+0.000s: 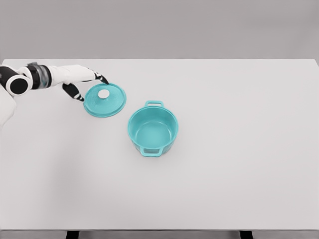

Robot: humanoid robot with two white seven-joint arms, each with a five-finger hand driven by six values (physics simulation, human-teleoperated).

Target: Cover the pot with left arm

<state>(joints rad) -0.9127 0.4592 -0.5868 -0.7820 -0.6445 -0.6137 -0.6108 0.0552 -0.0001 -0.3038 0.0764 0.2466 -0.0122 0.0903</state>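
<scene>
While the white table fills nearly the whole head view under a plain grey wall, the teal pot stands upright a little left of its middle, uncovered, its bare inside showing and its two loop handles pointing one away from the robot and one toward it. Reaching in from the left edge, the left arm lies low across the far left part of the tabletop. Up and to the left of the pot, apart from it, the teal lid sits with its pale round knob facing up. At the lid's left rim is the left hand, fingers spread and straddling the edge, dark fingertips touching or nearly touching it; whether they grip cannot be told.
</scene>
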